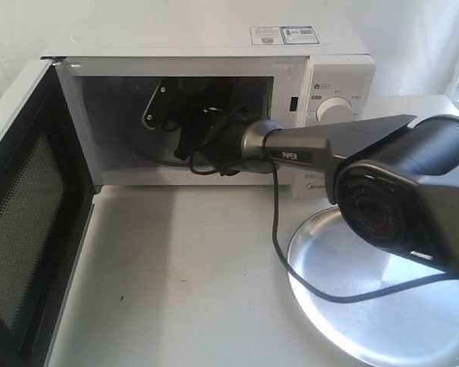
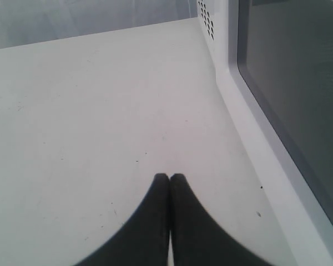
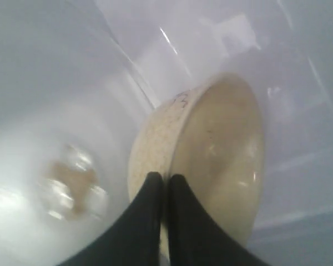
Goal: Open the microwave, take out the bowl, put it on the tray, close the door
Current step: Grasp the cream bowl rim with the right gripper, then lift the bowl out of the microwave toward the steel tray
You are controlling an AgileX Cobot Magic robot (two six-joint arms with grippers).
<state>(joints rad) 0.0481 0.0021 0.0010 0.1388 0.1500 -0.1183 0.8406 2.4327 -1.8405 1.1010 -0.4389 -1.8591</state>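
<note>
The tray (image 1: 413, 329) lay on the table (image 1: 183, 275), to the right of the right gripper (image 3: 165, 177) and outside the microwave (image 1: 214, 42). The left gripper (image 2: 169, 177) was pressed shut on nothing, well above the table, with the opened door (image 2: 299, 94) close beside it. Inside the cavity, the right gripper pinched the tilted bowl (image 3: 222, 149) at its rim, one finger inside and one outside.

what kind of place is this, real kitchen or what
Probably a robot test bench set up like a kitchen, not a real one: a microwave stands on a plain white table with a metal tray near it, and a robot arm reaches inside.
</note>
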